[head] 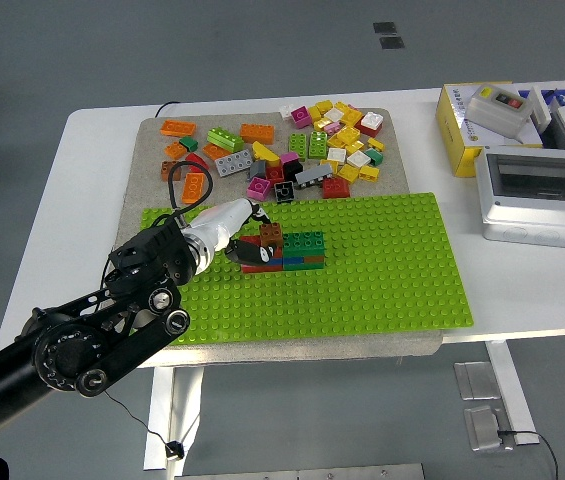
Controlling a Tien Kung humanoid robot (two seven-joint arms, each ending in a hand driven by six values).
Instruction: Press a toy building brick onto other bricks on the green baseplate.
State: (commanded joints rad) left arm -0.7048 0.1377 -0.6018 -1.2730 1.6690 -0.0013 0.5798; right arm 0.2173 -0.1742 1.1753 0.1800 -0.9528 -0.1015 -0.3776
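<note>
free: baseplate (392, 260) right half | blocked: brick stack (290, 250), loose bricks (302, 145) behind

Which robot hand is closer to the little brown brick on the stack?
Left. The left hand is right at the brown brick, fingers touching it on the brick stack. The right hand isn't in view.

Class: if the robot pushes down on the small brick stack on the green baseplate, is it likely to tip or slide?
The brick stack is wider than tall, so probably won't tip. It sits on the studded green baseplate, so sliding looks unlikely. The brown brick on top, at the left hand, may shift.
</note>
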